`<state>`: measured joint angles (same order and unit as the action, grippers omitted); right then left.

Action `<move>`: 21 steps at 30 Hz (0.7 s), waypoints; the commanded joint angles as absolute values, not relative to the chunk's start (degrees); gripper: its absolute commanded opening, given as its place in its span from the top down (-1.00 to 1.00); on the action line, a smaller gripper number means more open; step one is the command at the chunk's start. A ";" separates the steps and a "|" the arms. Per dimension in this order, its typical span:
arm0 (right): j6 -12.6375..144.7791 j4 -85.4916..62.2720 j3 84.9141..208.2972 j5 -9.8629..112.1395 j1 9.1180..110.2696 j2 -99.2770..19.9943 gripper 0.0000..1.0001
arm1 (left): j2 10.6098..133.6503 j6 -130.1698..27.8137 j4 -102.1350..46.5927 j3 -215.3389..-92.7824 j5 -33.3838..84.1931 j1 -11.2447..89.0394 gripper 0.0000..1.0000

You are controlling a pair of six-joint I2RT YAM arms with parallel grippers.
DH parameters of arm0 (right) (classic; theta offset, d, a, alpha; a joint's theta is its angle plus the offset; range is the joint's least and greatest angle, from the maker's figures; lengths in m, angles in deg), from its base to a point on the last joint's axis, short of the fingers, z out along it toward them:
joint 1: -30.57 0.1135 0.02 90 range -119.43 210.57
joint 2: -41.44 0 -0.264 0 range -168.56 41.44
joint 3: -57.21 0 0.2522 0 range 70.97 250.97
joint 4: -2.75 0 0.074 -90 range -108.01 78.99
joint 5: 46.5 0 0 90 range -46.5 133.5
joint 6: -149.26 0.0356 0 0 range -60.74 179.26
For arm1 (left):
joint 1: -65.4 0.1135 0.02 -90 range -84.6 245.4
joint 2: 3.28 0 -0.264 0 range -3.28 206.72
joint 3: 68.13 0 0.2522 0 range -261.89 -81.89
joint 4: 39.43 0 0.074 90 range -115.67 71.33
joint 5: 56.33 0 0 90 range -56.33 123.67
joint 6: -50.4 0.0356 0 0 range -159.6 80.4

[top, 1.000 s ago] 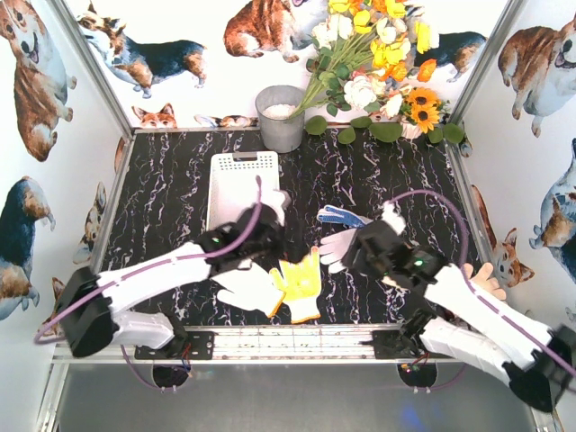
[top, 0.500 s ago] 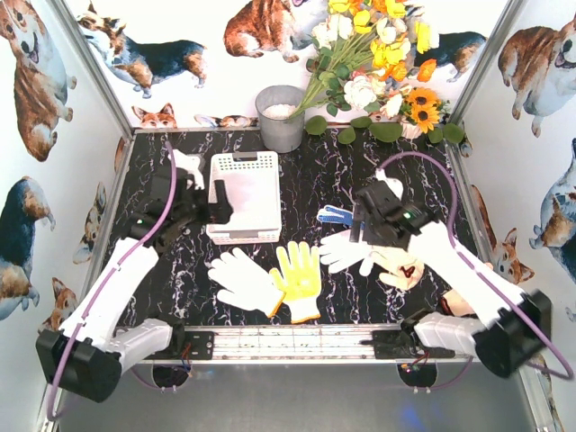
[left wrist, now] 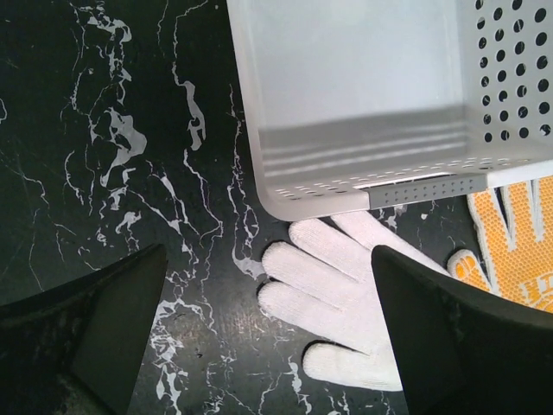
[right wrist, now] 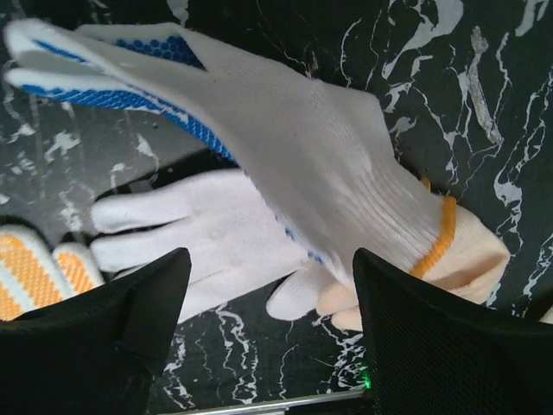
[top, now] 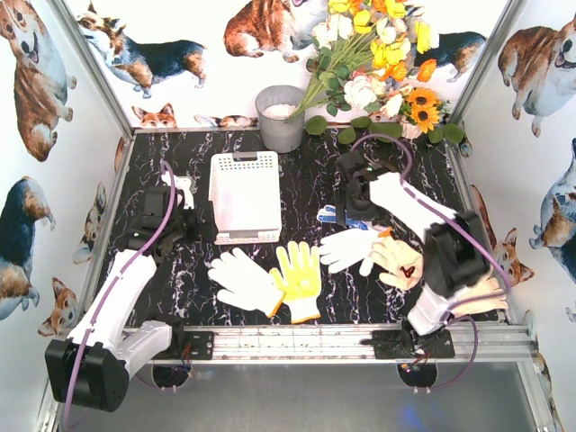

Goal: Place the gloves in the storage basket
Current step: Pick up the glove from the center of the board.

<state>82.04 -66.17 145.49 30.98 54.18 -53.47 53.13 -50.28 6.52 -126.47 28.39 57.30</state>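
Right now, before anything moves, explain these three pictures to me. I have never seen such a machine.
Two robot arms are bolted at the near edge of a black marbled table. One picture looks down from above; the other two come from a camera on each wrist. The left hand hangs open by the white storage basket, holding nothing. The right hand stands open over the blue-dotted glove, also empty. More lie on the table: a white glove, a yellow-palmed glove, a second white glove and beige gloves. A grey bucket and flowers stand at the back.
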 commanded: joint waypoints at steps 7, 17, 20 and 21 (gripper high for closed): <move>78.04 -69.73 152.62 23.61 54.29 -60.93 -0.51 | 53.40 -48.65 5.23 -126.28 28.76 58.28 -0.99; 79.97 -69.86 155.20 27.26 54.30 -56.49 1.00 | 55.79 -48.49 4.94 -126.75 30.01 58.63 -0.99; 79.95 -70.74 155.43 30.83 54.21 -50.40 1.00 | 54.96 -48.81 4.70 -126.55 29.20 58.61 -0.99; 79.92 -71.25 155.37 32.38 54.21 -48.55 1.00 | 54.61 -49.21 4.54 -126.47 28.75 58.60 -0.99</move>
